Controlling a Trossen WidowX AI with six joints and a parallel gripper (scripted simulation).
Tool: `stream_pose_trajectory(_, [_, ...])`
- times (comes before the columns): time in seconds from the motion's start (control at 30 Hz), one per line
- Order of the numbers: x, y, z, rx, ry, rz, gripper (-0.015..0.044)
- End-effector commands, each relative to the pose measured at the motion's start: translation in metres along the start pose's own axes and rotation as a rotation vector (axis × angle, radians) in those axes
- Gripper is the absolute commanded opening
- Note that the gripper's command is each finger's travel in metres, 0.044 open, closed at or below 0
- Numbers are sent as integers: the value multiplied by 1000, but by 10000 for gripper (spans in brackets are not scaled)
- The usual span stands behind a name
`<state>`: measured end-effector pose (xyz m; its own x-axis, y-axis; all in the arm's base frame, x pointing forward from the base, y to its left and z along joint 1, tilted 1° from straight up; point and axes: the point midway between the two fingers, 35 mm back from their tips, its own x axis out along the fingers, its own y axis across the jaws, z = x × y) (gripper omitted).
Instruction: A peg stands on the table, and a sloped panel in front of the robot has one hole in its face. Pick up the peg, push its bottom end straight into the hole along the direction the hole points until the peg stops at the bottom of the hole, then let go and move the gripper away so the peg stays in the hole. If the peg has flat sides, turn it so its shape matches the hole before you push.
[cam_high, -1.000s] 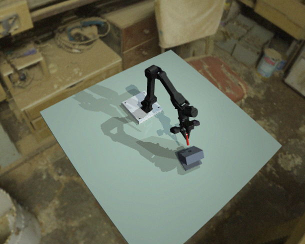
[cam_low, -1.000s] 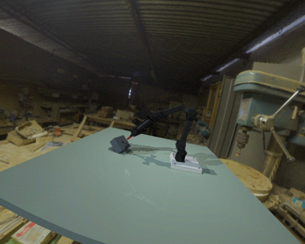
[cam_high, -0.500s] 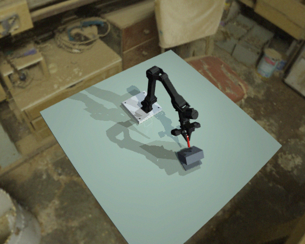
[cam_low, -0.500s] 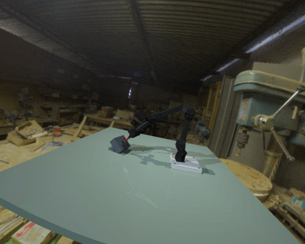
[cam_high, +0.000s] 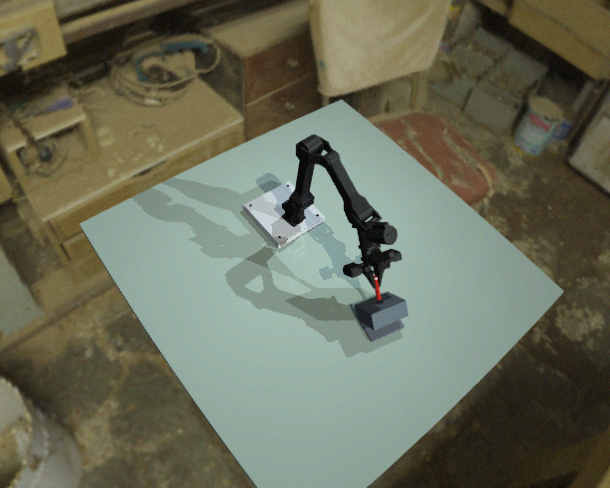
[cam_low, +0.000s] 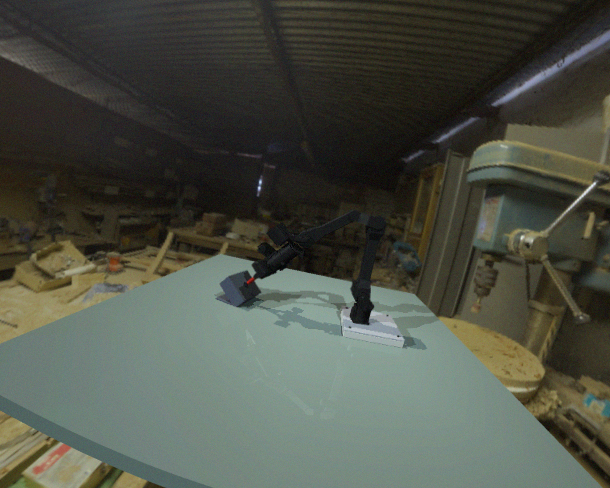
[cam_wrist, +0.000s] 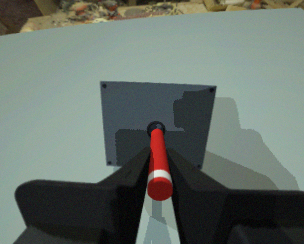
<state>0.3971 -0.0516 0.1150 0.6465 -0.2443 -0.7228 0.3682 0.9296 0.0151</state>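
Note:
A round red peg (cam_high: 378, 292) (cam_low: 250, 280) (cam_wrist: 158, 150) with a white band near its top end is held between the fingers of my gripper (cam_high: 376, 283) (cam_low: 255, 276) (cam_wrist: 158, 152). The gripper is shut on it. The peg leans toward the sloped dark grey panel (cam_high: 395, 301) (cam_low: 235, 294) (cam_wrist: 130, 105). In the wrist view the peg's bottom end is at the round hole (cam_wrist: 155, 123), over its lower part, with the ring's upper part showing. The top view shows the bottom end at the panel's face. I cannot tell if it is inside the hole.
The panel's block stands on the pale green table (cam_high: 284, 376) (cam_low: 203, 386) (cam_wrist: 50, 100). The arm's white base plate (cam_high: 264, 218) (cam_low: 373, 333) lies behind the gripper, away from the panel. Shadows of the arm fall over the panel's face and the table beside it.

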Motion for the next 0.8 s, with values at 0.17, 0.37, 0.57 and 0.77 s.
stream_pose_trajectory(0.17, [1,0,0,0,0,0,0])
stream_pose_trajectory(0.37, [1,0,0,0,0,0,0])
stream_pose_trajectory(0.57, [2,0,0,0,0,0,0])
stream_pose_trajectory(0.77, [5,1,0,0,0,0,0])
